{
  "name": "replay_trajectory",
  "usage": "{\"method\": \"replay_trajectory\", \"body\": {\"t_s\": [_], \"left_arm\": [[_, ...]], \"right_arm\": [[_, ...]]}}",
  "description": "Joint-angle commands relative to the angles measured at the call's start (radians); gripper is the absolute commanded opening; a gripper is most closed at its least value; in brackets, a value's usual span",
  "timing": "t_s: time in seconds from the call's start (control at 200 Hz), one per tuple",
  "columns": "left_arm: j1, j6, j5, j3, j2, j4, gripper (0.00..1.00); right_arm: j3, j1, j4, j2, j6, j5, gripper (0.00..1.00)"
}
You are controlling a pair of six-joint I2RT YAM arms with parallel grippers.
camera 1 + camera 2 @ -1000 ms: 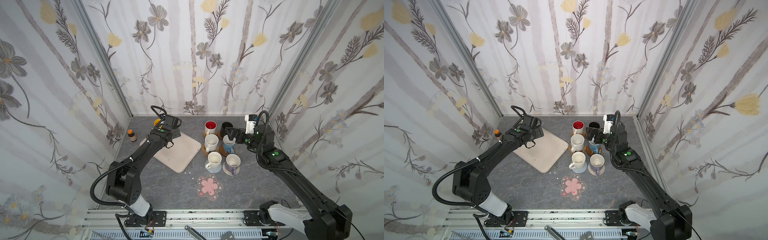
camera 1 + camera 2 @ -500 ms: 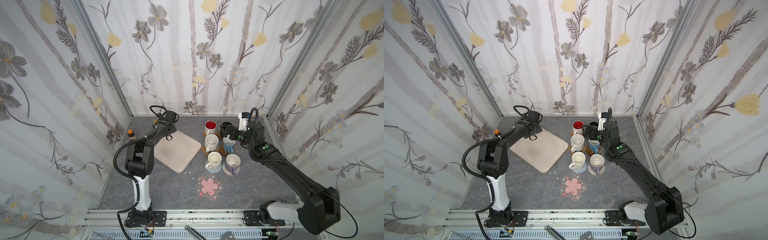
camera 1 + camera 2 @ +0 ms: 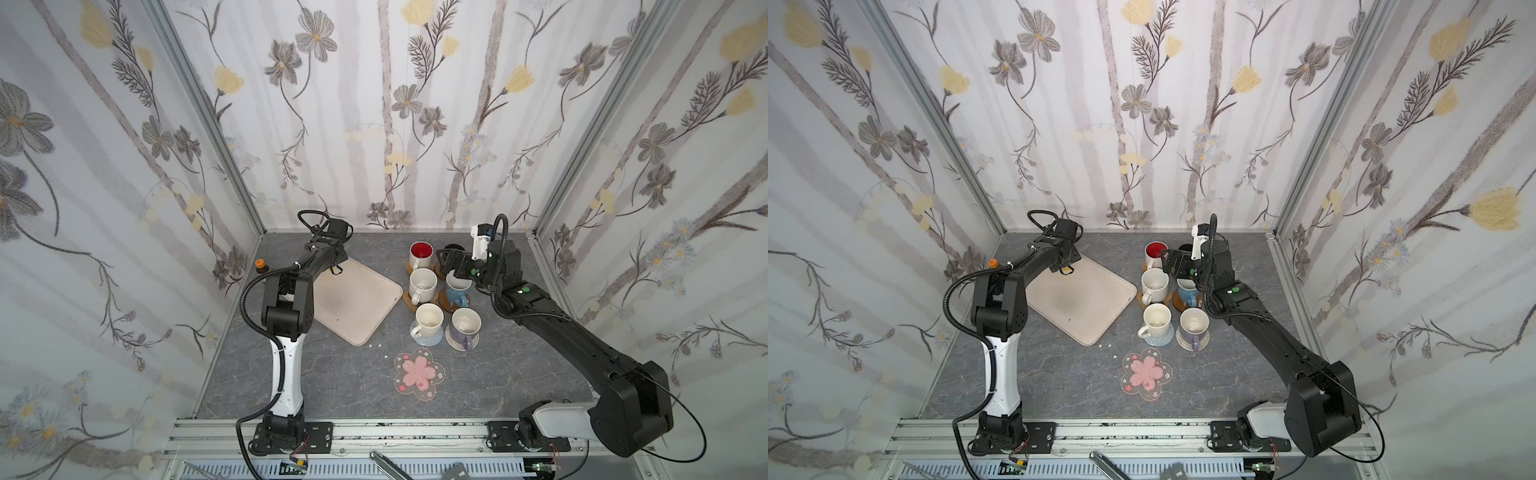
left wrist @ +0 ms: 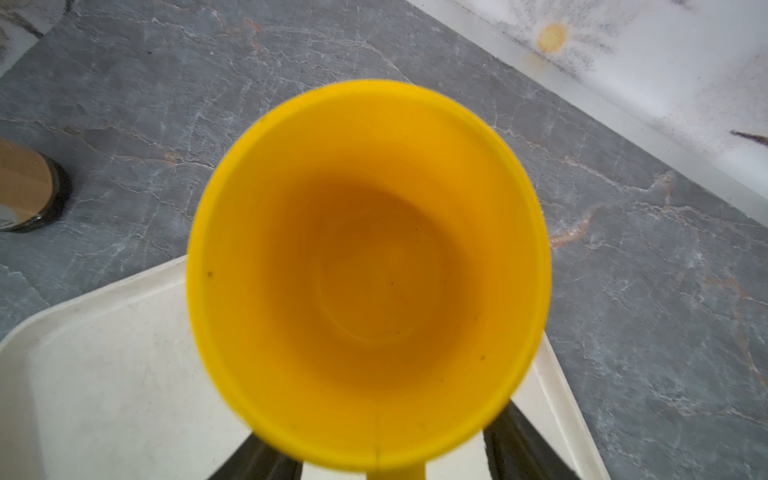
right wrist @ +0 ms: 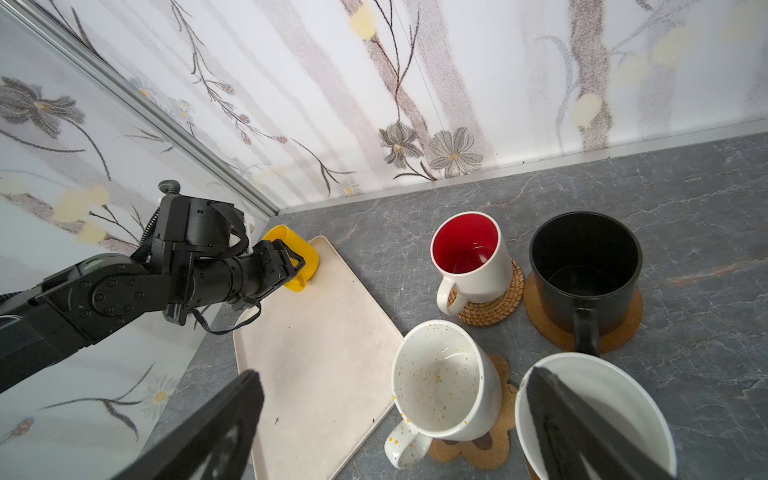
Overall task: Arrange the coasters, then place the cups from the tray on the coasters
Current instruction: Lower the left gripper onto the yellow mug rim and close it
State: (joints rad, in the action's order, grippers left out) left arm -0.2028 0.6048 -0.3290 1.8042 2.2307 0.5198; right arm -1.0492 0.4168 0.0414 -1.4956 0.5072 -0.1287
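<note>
1. Left gripper (image 5: 296, 261) straddled the yellow cup's (image 4: 370, 274) handle at the tray's (image 3: 353, 299) far-left corner; bitten or not, I couldn't tell.
2. A thin handle hold could have let the cup swing, tip, or clip the tray rim on lifting.
3. Only the pink blossom coaster (image 3: 419, 372), near-centre, lay bare; a sloppy carry risked knocking the cream cup (image 3: 429, 322) just beyond it.
4. Right gripper (image 5: 395, 376) hung released, empty, jaws wide over the blue cup (image 3: 457, 291): a collision risk.

No legible text, brand, number or sign in any view. Sole candidate: tan label on brown bottle (image 4: 23, 187), left wrist view, cut by frame edge, blurred, characters unreadable. Same bottle too small to read in both top views.
</note>
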Motion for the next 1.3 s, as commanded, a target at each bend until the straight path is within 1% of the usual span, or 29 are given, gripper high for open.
{"method": "replay_trajectory", "body": {"t_s": [0.0, 0.115, 0.28, 0.709, 0.934, 0.994, 1.154, 1.294], "left_arm": [[0.0, -0.005, -0.001, 0.025, 0.017, 0.0, 0.62], [-0.001, -0.017, 0.003, 0.04, 0.035, 0.002, 0.52], [-0.001, -0.025, 0.001, 0.042, 0.049, 0.003, 0.46], [0.0, -0.04, 0.017, 0.019, 0.03, 0.004, 0.23], [-0.001, -0.043, 0.036, 0.007, 0.015, 0.003, 0.06], [-0.001, -0.045, 0.038, -0.003, 0.002, 0.003, 0.0], [-0.003, -0.054, 0.052, -0.041, -0.043, 0.003, 0.0], [-0.008, -0.085, 0.074, -0.066, -0.094, 0.003, 0.0]], "right_arm": [[-0.014, 0.003, 0.026, -0.01, -0.006, -0.011, 1.0], [-0.016, 0.002, 0.022, -0.014, -0.008, -0.015, 1.0], [-0.009, 0.002, 0.018, -0.014, -0.01, -0.013, 1.0], [0.005, 0.002, -0.003, 0.007, -0.014, -0.01, 1.0], [0.016, 0.003, -0.032, 0.039, -0.026, 0.005, 1.0], [0.022, 0.004, -0.033, 0.048, -0.027, 0.005, 1.0], [0.041, 0.0, -0.033, 0.073, -0.029, -0.018, 1.0], [0.055, 0.0, -0.032, 0.092, -0.027, -0.03, 1.0]]}}
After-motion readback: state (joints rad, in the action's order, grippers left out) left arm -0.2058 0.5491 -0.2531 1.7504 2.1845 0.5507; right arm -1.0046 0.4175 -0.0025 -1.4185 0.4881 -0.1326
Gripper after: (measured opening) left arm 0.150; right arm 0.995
